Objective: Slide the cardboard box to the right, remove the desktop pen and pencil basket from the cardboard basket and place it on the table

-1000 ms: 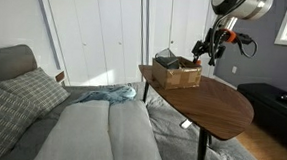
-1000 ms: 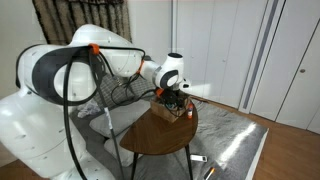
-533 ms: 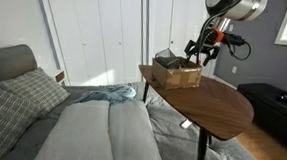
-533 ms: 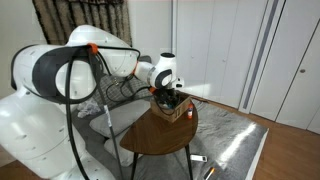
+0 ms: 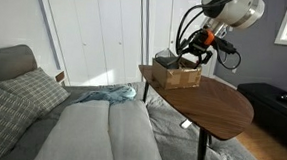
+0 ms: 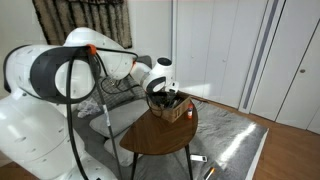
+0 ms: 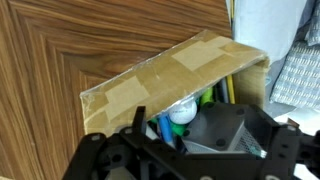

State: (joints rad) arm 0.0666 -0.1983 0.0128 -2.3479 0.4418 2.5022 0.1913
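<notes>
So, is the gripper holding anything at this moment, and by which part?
No, nothing. The gripper is just above the cardboard box, and its jaws, seen in the wrist view, are wide open and empty.

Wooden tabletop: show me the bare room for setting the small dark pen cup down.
The rounded brown wooden tabletop is bare from the brown open-topped cardboard box to its rounded end nearest this exterior camera. It is crowded only at the box's end, where the black gripper hangs over the box.

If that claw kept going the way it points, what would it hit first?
Most likely the cardboard box or the things inside it: the gripper points down over its open top. Exact depth is unclear.
</notes>
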